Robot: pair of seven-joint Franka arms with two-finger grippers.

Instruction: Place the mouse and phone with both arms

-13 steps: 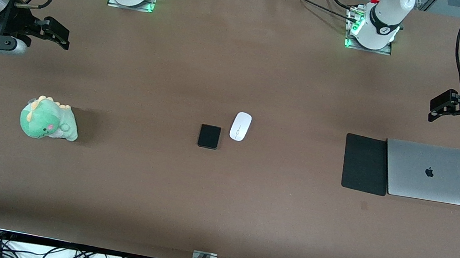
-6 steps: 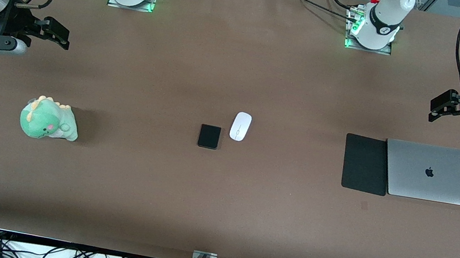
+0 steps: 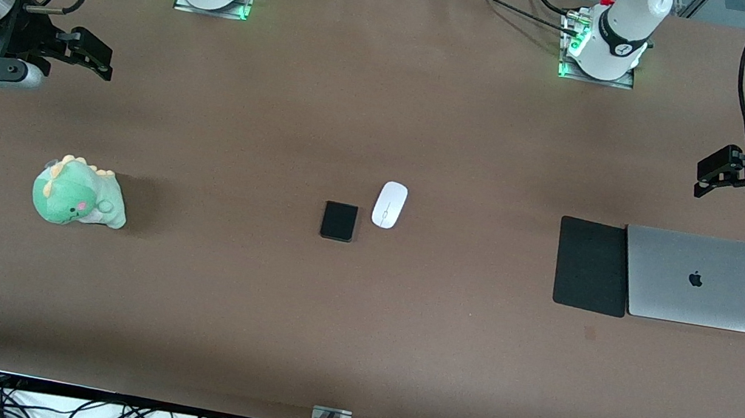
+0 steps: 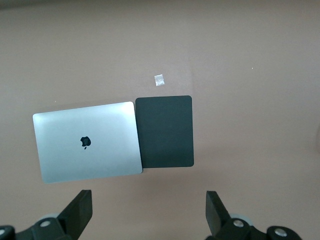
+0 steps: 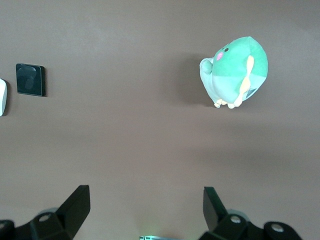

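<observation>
We see the right end effector (image 3: 94,56) hanging wide open over the surface (image 3: 352,340) at the right arm's end, above the green dinosaur plush (image 3: 79,194). At mid-surface the phone (image 3: 339,221) lies just beside the mouse (image 3: 390,204), apparently not touching, the mouse slightly farther from the front camera. The left end effector (image 3: 711,173) hangs wide open over the left arm's end, near the mouse mat (image 3: 592,266) and closed laptop (image 3: 695,279).

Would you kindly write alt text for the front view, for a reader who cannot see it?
A white mouse and black phone lie side by side mid-table. A green plush dinosaur sits toward the right arm's end; a closed laptop and black mat toward the left arm's. Both arms wait, tools open.
</observation>
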